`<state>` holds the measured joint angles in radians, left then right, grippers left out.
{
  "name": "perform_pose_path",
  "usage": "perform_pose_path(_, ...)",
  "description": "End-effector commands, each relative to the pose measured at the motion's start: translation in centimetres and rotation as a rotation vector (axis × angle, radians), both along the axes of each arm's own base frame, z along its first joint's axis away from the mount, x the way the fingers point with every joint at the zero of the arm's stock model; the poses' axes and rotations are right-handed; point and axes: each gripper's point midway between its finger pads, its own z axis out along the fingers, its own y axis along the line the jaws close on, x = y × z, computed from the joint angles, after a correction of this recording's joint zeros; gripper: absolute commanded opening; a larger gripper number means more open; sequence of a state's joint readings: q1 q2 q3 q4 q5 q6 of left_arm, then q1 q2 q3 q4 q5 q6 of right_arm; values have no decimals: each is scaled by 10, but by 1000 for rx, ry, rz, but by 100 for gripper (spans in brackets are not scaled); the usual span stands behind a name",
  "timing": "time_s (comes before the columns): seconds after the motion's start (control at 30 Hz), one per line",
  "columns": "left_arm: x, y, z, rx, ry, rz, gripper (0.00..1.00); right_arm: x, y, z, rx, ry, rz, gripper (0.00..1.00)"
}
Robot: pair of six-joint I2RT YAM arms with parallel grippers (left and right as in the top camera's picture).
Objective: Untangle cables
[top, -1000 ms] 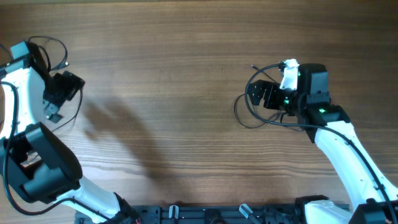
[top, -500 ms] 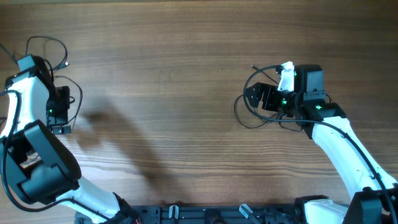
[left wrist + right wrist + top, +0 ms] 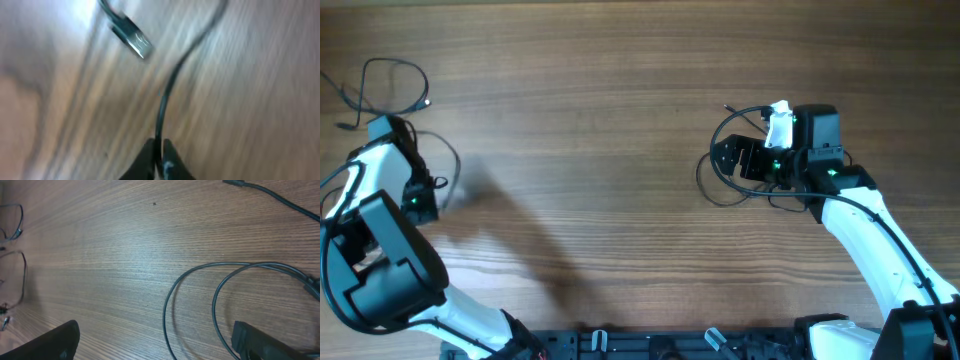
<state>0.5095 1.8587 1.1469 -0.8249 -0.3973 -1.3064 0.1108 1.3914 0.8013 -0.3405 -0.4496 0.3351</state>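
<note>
The cables lie in two groups on the wooden table. At the far left, one thin black cable (image 3: 395, 75) forms a loop, and another cable (image 3: 450, 160) curves beside my left gripper (image 3: 420, 205). In the left wrist view my left gripper (image 3: 159, 159) is shut on a thin black cable (image 3: 167, 95). A silvery plug (image 3: 134, 41) lies ahead of it. At the right, a looped cable (image 3: 715, 185) lies around my right gripper (image 3: 727, 160). In the right wrist view my right gripper (image 3: 160, 345) is open, with two cable strands (image 3: 170, 305) lying between its fingers (image 3: 262, 342), untouched.
A further cable end (image 3: 272, 194) lies at the upper right of the right wrist view. The wide middle of the table (image 3: 580, 150) is bare wood. The arm bases stand along the near edge (image 3: 650, 345).
My left gripper has swung toward the near edge, come down and shut on a cable at the far left. The right gripper has stayed open over its loop, barely moving.
</note>
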Motion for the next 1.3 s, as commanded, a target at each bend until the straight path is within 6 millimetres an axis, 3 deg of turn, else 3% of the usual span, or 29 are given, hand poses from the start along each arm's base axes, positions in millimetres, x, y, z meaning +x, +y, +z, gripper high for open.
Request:
perform_pose_path(0.0,-27,34,19,130,130,-56,4,-2,5,-1,9,9,30,99)
perform_pose_path(0.2,-48,59,45,154,129,-66,4,-1,5,0,9,4,30,100)
perform_pose_path(0.23,-49,59,50,141,91,-51,11,-1,5,0,9,3,31,100)
perform_pose_path(0.3,-42,53,52,84,-5,-44,59,-1,5,0,9,0,30,100)
perform_pose_path(0.37,-27,40,54,0,-124,-59,88,0,5,1,10,-4,30,100)
perform_pose_path(0.43,1,20,56,-105,-275,-119,94,2,5,3,11,-16,31,100)
perform_pose_path(0.5,44,-8,67,-222,-455,-331,99,6,5,6,10,-38,31,100)
perform_pose_path(0.53,72,-32,77,-282,-564,-487,100,11,2,13,14,-66,20,100)
perform_pose_path(0.6,104,-71,92,-349,-677,-689,100,19,-4,26,19,-114,0,100)
perform_pose_path(0.73,137,-154,101,-415,-709,-990,100,36,-36,64,4,-233,-100,100)
perform_pose_path(0.83,153,-242,104,-443,-694,-1229,100,38,-83,76,-5,-228,-324,100)
perform_pose_path(0.87,156,-273,106,-431,-687,-1313,100,36,-98,74,-16,-207,-390,100)
perform_pose_path(1.0,154,-358,101,-317,-622,-1532,100,20,-123,51,-91,-94,-493,100)
perform_pose_path(1.17,123,-458,83,-297,-577,-1769,100,-3,-147,28,-232,20,-586,100)
perform_pose_path(1.27,102,-499,64,-311,-544,-1865,100,-8,-150,25,-249,40,-593,100)
